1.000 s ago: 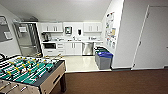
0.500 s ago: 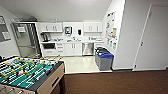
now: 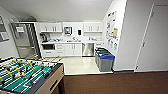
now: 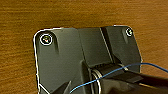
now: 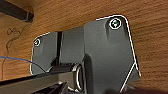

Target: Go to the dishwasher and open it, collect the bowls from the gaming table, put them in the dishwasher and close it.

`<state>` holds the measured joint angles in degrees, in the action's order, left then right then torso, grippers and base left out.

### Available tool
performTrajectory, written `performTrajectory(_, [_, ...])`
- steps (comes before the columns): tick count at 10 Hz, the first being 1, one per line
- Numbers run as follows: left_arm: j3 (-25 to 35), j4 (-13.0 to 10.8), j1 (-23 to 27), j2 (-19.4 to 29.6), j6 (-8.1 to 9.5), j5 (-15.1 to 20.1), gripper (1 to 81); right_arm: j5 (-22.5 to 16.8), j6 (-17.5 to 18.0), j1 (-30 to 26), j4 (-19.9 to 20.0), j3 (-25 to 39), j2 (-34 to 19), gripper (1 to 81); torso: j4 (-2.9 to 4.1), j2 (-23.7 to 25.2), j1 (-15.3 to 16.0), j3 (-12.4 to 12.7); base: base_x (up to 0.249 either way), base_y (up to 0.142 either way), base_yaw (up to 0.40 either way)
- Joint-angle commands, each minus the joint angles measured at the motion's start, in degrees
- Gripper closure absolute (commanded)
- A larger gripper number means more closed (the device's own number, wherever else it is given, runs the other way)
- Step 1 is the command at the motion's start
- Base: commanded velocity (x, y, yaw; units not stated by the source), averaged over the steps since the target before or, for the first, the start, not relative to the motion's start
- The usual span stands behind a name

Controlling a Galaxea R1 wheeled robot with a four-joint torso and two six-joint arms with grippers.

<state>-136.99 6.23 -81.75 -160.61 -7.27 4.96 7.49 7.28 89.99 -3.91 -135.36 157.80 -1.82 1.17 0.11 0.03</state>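
Head view looks into a kitchenette at the far end of the room. The dishwasher, stainless-steel front, sits under the counter in the back wall, door closed, between white cabinet doors on one side and a narrow white unit on the other. White upper cabinets hang above the counter, and a small dark appliance sits on the counter's left part. A microwave-like dark opening is set below the counter at left. A tall steel fridge stands at the left end of the kitchenette.

Grey bins with blue and green lids stand in a row along the right wall, near the dishwasher. Posters hang on that wall above the bins. A white door is at far right. Kitchenette floor is pale; nearer floor is dark brown carpet.

Foosball table, green field with rods, fills the lower left corner, close to the camera, well apart from the dishwasher.

Left wrist view: dark robot plate over wood-grain floor, with a thin blue cable crossing. Right wrist view: same kind of plate over wood-grain surface, with a dark bar at one corner. Cannot tell the state of either end effector.
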Motion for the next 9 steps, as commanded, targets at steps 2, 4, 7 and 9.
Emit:
performTrajectory(2, [0.4,0.54,3.65,0.73,-0.03,3.39,1.0,-2.74,-0.33,-2.93,-0.83,0.81,-1.05,1.0,0.0,0.0,0.0,0.0,0.138,0.0,0.0])
performTrajectory(4, [0.4,0.63,3.66,0.9,-0.03,3.39,1.0,-2.74,-0.33,-3.1,-0.75,0.81,-1.05,1.0,0.0,0.0,0.0,0.0,0.137,0.0,0.0])
performTrajectory(7, [0.4,0.63,3.65,0.9,-0.03,3.3,1.0,-2.66,-0.33,-3.1,-0.75,0.9,-1.05,1.0,0.0,0.0,0.0,0.0,0.137,0.0,0.0])
performTrajectory(9, [0.4,0.63,3.65,0.9,-0.03,3.3,1.0,-2.74,-0.33,-3.01,-0.75,0.9,-1.14,1.0,0.0,0.0,0.0,0.0,0.128,0.0,0.0])
